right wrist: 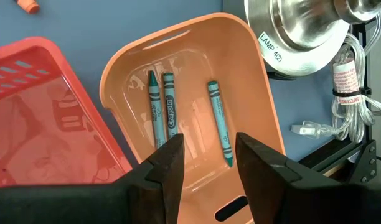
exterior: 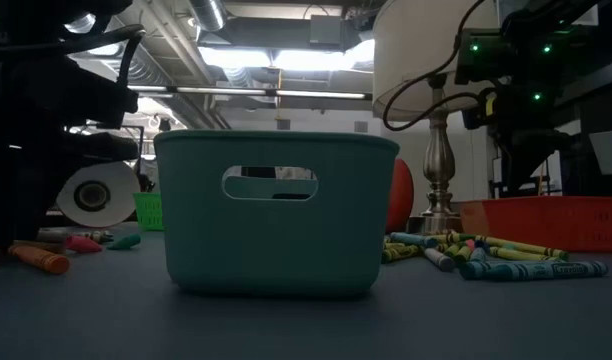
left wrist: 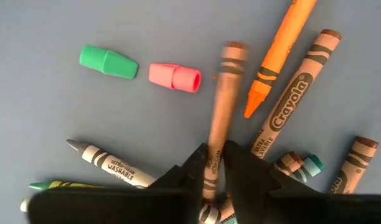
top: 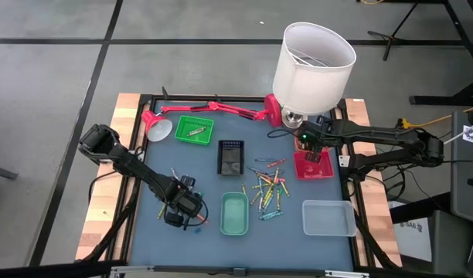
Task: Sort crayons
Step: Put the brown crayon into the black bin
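Note:
My left gripper (top: 182,207) (left wrist: 216,152) points down over the table's left side among loose crayons: a brown crayon (left wrist: 218,118) runs between its fingers, and an orange one (left wrist: 281,56), another brown one (left wrist: 296,93) and a grey one (left wrist: 106,162) lie around it. The main crayon pile (top: 267,187) lies flat at mid-table. My right gripper (top: 315,148) (right wrist: 210,146) hangs open above an orange tray (right wrist: 240,56) at the far right. Three blue-green crayons (right wrist: 169,102) lie on that tray's floor. My left gripper pinches the brown crayon between its two fingers near one end (left wrist: 213,163). The fingers come from above, pointing down, and lie across it. The rest of the crayon sticks out past the fingertips and looks blurred. Whether it is clear of the table I cannot tell.
A teal tray (top: 235,213), a black tray (top: 230,157), a green tray (top: 195,129), a clear tray (top: 328,217) and a red mesh tray (right wrist: 35,112) stand on the mat. A red desk lamp (top: 213,108) and a white-shaded lamp (top: 314,66) stand at the far edge. Two eraser caps (left wrist: 141,70) lie near my left gripper.

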Available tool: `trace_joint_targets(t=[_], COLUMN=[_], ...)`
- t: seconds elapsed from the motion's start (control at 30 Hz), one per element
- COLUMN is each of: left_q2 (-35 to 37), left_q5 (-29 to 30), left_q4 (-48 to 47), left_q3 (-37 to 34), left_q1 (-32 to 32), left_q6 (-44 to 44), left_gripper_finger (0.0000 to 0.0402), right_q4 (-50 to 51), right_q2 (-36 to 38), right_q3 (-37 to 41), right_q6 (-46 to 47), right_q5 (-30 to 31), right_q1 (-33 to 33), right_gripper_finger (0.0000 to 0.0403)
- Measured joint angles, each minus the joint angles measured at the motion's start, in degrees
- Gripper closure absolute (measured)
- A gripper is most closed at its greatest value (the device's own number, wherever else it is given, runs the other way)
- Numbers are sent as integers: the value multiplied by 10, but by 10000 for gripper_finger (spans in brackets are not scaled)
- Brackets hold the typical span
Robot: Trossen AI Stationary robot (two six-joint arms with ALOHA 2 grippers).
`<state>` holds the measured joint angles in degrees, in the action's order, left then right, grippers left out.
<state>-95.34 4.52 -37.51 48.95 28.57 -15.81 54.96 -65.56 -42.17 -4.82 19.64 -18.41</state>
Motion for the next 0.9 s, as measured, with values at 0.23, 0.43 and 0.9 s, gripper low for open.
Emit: trace_joint_targets(t=[0.23, 0.43, 0.9], left_q2=[0, -1, -4], left_q5=[4, 5, 9], left_q4=[-1, -10, -55], left_q3=[0, 3, 69], left_q1=[0, 0, -12], left_q6=[0, -16, -128], left_gripper_finger=[397, 396, 399], right_q4=[0, 0, -38], right_q2=[0, 0, 0], right_q3=[0, 0, 0], right_q6=[0, 0, 0], right_q5=[0, 0, 0], right_q1=[0, 0, 0], right_gripper_finger=[260, 260, 260])
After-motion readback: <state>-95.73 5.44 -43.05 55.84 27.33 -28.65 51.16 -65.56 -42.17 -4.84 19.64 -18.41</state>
